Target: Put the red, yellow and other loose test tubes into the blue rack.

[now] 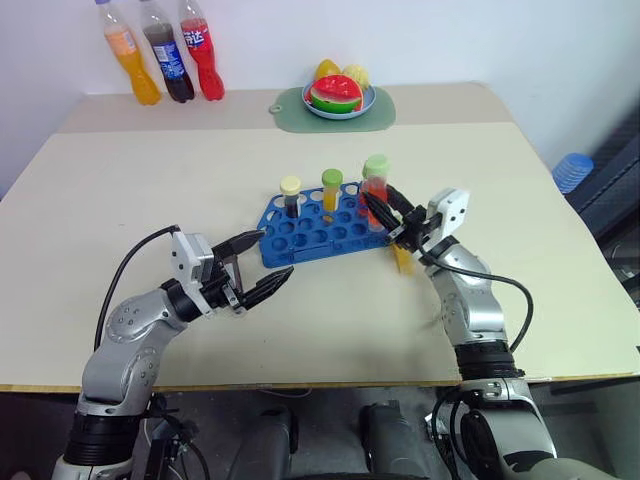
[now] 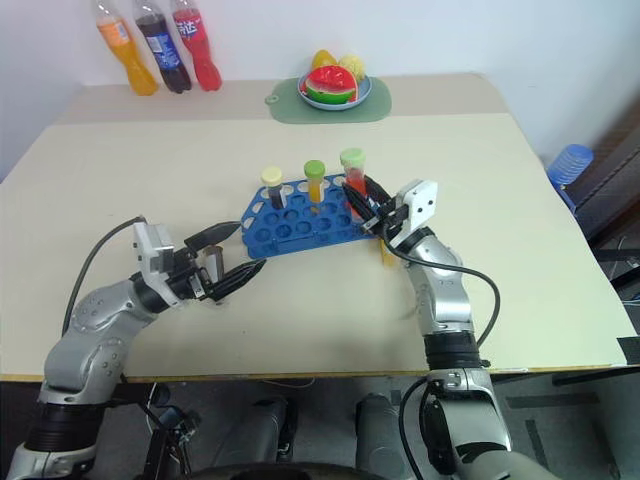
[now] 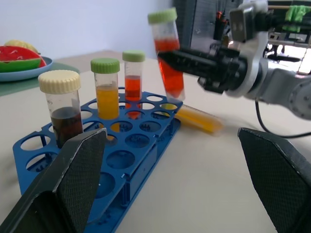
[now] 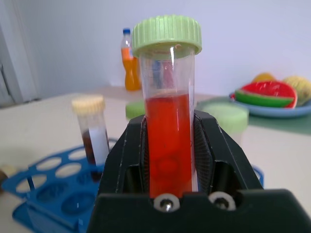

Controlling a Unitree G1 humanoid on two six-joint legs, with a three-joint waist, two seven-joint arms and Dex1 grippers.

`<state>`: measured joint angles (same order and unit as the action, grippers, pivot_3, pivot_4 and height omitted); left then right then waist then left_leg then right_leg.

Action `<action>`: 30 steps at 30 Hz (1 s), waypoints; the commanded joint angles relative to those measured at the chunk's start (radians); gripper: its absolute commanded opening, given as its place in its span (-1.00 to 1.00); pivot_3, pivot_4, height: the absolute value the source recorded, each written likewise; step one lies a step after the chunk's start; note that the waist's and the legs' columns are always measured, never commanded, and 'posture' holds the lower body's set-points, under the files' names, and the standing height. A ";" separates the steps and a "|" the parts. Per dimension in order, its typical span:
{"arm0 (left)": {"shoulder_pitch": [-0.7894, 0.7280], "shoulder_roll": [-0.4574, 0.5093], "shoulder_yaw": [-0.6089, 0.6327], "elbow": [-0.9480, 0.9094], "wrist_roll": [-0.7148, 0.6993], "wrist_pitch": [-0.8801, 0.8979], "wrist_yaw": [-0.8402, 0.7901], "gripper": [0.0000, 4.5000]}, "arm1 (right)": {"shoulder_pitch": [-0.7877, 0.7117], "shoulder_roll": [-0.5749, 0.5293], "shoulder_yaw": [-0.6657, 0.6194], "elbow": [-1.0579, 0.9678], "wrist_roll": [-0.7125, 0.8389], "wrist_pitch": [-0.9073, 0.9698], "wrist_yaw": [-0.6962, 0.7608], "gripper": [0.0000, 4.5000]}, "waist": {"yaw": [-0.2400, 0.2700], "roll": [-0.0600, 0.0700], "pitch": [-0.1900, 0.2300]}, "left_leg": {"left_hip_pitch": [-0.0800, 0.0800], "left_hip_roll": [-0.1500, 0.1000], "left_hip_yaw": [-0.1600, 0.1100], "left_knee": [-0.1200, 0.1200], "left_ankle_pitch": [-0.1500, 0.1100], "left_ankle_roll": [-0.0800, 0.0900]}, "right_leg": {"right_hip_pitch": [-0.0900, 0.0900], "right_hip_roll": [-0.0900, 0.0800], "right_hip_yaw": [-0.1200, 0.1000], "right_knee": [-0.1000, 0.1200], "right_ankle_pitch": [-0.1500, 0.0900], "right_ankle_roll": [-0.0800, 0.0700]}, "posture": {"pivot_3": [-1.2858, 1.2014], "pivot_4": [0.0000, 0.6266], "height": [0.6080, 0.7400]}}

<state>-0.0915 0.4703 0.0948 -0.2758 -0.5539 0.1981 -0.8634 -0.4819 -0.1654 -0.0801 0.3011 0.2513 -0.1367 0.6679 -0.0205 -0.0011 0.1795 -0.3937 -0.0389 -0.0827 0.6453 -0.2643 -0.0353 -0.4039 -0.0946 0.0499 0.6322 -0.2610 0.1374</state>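
Right end effector pinches the red tube above the blue rack's right end; left end effector spread, empty; level the tilted tube over a free hole before lowering.

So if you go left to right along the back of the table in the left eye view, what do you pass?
Orange bottle, dark cola bottle, red bottle, then the plate of fruit on its green mat.
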 commanded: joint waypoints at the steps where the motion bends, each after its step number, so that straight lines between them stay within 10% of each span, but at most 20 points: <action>1: 0.010 -0.002 0.011 -0.038 0.005 -0.027 0.009 1.00 | -0.047 0.016 0.006 0.070 -0.032 -0.103 -0.036 -0.67 | 0.000 0.000 0.000 | 0.000 0.000 0.000 0.000 0.000 0.000 | 0.000 0.000 0.000 0.000 0.000 0.000 | 0.03 -0.52 1.00; 30: 0.003 0.017 0.005 -0.087 -0.002 0.008 0.045 1.00 | -0.050 0.004 0.001 0.247 -0.049 -0.250 -0.077 -0.67 | 0.000 0.000 -0.001 | 0.002 0.000 0.000 0.000 0.000 0.000 | 0.002 0.000 0.000 0.000 0.000 0.000 | 0.03 -0.52 1.00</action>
<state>-0.0825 0.4808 0.0936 -0.3299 -0.5535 0.2102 -0.8206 -0.5309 -0.1648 -0.0736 0.5188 0.2018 -0.3866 0.6012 -0.0207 -0.0014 0.1789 -0.3917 -0.0387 -0.0830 0.6454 -0.2642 -0.0354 -0.4015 -0.0942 0.0500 0.6322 -0.2610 0.1373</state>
